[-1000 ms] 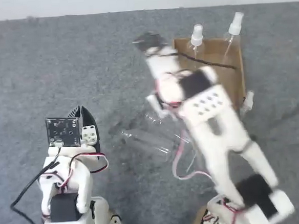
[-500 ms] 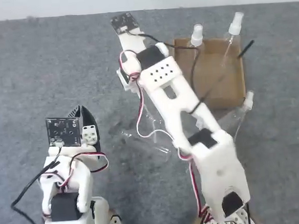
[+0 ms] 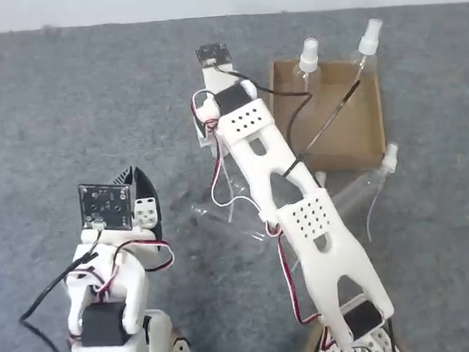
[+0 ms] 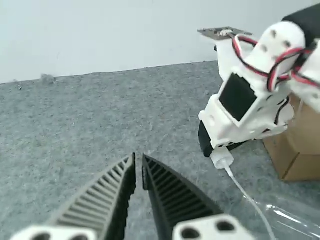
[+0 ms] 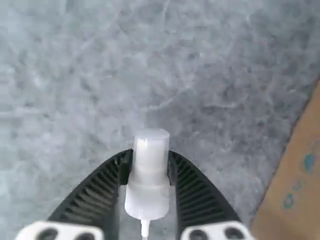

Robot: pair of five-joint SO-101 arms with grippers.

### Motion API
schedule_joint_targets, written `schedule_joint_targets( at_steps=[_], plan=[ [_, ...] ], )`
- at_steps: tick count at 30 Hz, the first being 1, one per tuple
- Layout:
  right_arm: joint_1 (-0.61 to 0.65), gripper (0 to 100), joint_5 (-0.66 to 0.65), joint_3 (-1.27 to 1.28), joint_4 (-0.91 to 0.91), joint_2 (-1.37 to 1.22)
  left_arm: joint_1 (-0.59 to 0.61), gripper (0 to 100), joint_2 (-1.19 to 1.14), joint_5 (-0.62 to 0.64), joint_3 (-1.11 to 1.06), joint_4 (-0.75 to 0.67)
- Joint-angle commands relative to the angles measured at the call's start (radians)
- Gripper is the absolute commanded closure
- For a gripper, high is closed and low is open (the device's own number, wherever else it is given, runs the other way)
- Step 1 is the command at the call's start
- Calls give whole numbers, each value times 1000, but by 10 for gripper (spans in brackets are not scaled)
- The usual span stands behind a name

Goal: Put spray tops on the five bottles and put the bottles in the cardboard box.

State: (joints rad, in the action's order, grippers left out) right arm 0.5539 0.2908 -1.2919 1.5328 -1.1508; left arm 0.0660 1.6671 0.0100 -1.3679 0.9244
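My right gripper [image 5: 149, 156] is shut on a white spray top [image 5: 148, 172], held just above the carpet left of the cardboard box [image 3: 331, 125]. The left wrist view shows that spray top [image 4: 221, 159] with its thin tube hanging below the right arm's black fingers. Two bottles with spray tops [image 3: 309, 55] [image 3: 369, 36] stand in the box's far side. A third capped bottle [image 3: 364, 187] lies beside the box's near corner. Clear uncapped bottles [image 3: 225, 218] lie on the carpet under the right arm. My left gripper [image 4: 139, 162] is shut on nothing, hovering near its base [image 3: 142, 194].
Grey carpet covers the table. The box's brown wall [image 5: 300, 195] stands close beside the held spray top. A clear bottle [image 4: 287, 220] lies to the right of my left gripper. The right arm [image 3: 265, 158] stretches diagonally over the lying bottles.
The right arm has swung from the box's near-left corner leftward and stretched out, bringing its gripper with the spray top low beside the box. The left arm has barely shifted.
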Motion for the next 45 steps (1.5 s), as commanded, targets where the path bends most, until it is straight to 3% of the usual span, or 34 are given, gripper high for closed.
schedule_joint_targets(
  at_steps=[1,4,11,20,30,34,40,45],
  plan=[
    [-10,991,-51,-161,68,-47,-3,988,11,9,7,-29],
    [-10,980,-55,-232,107,-94,-3,988,11,9,7,-29],
    [-7,835,-55,-364,199,-157,-3,988,11,9,7,-29],
    [-5,832,-55,-388,248,-128,-3,988,11,9,7,-29],
    [4,837,-147,-379,269,143,-3,988,11,9,7,-29],
    [5,837,-172,-242,269,286,-3,988,11,9,7,-29],
    [-28,836,-235,192,268,647,-3,988,11,9,7,-29],
    [-133,835,-295,528,265,977,-3,988,11,9,7,-29]
  ],
)
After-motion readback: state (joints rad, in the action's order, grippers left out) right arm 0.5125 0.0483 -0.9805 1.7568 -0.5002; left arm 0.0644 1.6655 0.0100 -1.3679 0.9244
